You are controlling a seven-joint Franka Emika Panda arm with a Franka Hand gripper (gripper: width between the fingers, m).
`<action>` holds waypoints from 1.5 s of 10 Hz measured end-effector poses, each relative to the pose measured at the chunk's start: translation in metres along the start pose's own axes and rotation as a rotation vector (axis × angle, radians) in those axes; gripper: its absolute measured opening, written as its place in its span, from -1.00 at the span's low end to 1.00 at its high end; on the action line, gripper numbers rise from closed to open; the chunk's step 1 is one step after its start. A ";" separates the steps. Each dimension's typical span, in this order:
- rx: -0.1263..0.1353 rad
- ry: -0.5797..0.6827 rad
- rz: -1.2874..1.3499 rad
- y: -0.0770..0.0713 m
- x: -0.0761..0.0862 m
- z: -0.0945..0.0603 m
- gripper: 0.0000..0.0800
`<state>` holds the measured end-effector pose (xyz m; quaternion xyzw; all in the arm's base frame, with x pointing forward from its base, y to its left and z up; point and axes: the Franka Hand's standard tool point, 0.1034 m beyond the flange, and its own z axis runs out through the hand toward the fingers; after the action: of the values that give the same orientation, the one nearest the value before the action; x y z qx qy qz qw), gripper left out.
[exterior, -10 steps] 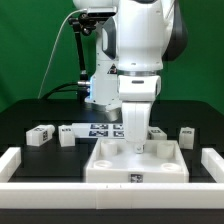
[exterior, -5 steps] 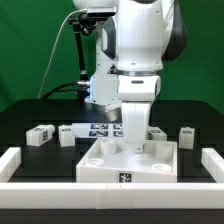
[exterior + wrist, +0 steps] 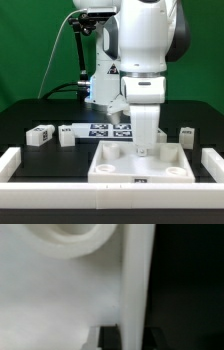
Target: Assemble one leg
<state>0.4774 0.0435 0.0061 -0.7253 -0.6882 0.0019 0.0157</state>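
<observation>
claw (image 3: 146, 150) looks pinched shut on the far wall of the white tray part (image 3: 112, 172) nr the counter's front edge, w/ 4 legs (image 3: 40, 135) loose behind it

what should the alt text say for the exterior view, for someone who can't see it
A white robot arm reaches down with its gripper closed on the far wall of a white tray on a black table. Small white legs lie loose behind it beside a marker board.
</observation>
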 end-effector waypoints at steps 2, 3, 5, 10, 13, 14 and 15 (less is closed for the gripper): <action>-0.001 0.003 0.006 0.001 0.003 0.000 -0.86; -0.001 0.003 0.006 0.001 0.003 0.000 -0.86; -0.004 0.004 -0.066 0.004 0.003 0.000 -0.86; 0.004 0.017 -0.082 0.012 0.026 0.001 -0.86; 0.026 0.008 -0.034 0.011 0.028 0.001 -0.86; 0.027 0.008 -0.034 0.011 0.027 0.001 -0.68; 0.027 0.009 -0.033 0.011 0.027 0.002 -0.68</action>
<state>0.4894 0.0701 0.0047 -0.7135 -0.7000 0.0080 0.0286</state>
